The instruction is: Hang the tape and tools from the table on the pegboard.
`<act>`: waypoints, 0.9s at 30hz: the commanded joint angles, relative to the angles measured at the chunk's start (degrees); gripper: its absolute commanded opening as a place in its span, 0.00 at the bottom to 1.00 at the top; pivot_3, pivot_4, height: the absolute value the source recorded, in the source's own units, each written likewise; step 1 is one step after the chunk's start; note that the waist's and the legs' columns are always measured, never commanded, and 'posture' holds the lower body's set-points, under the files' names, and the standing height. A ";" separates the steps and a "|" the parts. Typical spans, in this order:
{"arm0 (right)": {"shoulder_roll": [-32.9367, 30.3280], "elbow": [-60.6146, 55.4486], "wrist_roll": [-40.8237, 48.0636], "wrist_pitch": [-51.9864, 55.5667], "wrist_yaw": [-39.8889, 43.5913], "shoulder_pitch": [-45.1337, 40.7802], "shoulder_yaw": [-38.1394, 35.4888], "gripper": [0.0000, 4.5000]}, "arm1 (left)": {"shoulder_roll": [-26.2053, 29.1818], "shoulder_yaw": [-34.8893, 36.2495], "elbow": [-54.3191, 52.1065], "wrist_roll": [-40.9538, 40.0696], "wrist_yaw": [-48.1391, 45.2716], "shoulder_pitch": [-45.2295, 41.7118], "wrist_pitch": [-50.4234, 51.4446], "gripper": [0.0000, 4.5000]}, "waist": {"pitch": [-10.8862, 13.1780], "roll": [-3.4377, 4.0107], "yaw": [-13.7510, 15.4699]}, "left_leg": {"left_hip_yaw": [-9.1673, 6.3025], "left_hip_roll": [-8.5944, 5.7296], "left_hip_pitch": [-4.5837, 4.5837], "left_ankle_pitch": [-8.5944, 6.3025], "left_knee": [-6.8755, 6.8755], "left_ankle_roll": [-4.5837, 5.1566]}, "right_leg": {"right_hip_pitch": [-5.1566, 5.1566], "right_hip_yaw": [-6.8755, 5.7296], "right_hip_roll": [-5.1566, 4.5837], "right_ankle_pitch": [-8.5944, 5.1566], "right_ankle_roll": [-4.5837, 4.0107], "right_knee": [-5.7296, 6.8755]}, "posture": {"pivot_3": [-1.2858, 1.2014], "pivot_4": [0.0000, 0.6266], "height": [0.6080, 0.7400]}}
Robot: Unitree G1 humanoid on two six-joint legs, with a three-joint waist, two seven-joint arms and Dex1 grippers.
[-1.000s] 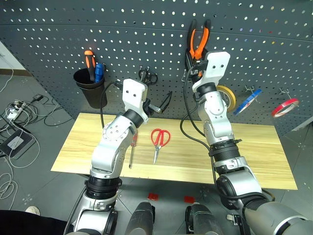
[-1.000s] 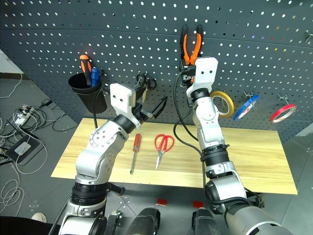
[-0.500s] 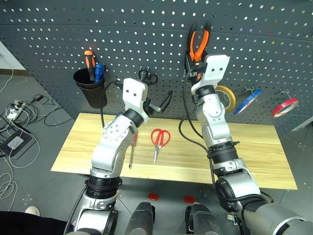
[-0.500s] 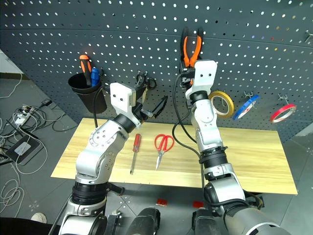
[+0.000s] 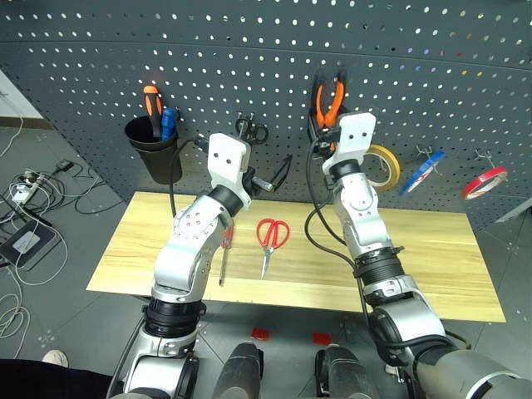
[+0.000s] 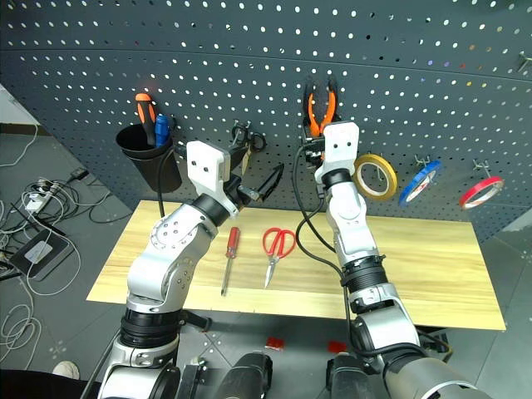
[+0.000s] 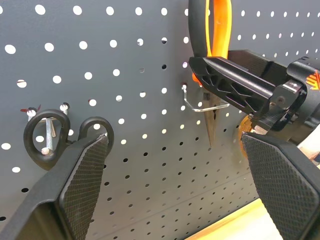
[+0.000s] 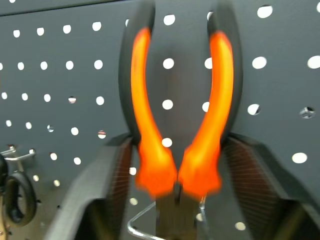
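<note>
The orange-and-black pliers [image 5: 331,100] stand handles-up against the pegboard [image 5: 208,66], their nose down behind a metal hook [image 7: 200,102]. My right gripper [image 5: 327,125] is open around them, a pad on each side of the handles [image 8: 175,125]. The yellow-tan tape [image 5: 384,165] hangs on the board just right of that arm. On the table [image 5: 432,249] lie the red-handled scissors [image 5: 270,235] and the red-handled screwdriver [image 5: 224,249]. My left gripper [image 5: 274,176] is open and empty above the table's back edge, facing the board.
A black cup [image 5: 154,154] on the board holds orange and blue handles. Small black scissors [image 5: 249,129] hang on a hook beside it. A blue roll [image 5: 420,173] and a red roll [image 5: 485,181] hang at the right. Cables [image 5: 25,208] lie on the floor at left.
My right gripper has come down the board with the pliers, and its jaws now stand wider around the handles. The left arm has not moved.
</note>
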 commanded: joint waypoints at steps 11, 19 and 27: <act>-0.95 -11.36 6.01 5.57 9.81 5.84 1.54 0.99 | -0.27 -0.22 -2.22 -0.35 -0.36 0.63 -0.66 1.00 | 0.02 -0.01 -0.08 | -0.01 0.00 0.00 -0.01 0.01 0.01 | 0.02 0.00 0.00 0.00 0.00 -0.01 | 0.61 0.34 1.00; -4.41 -24.81 7.82 14.27 15.66 14.42 3.10 0.99 | -0.36 -0.50 -2.83 -0.53 -0.33 2.42 -0.06 1.00 | 0.11 -0.01 -0.12 | -0.05 0.00 0.00 -0.02 0.01 0.04 | 0.03 0.00 0.00 0.00 0.00 -0.01 | 0.60 0.37 1.00; -11.88 -37.08 10.68 23.36 22.47 23.20 3.19 0.99 | -0.03 -2.21 -3.82 2.61 2.14 9.24 1.24 1.00 | 0.58 -0.06 -0.12 | -0.12 -0.01 0.01 -0.07 0.02 0.12 | 0.08 0.00 -0.01 0.00 0.00 -0.04 | 0.59 0.43 1.00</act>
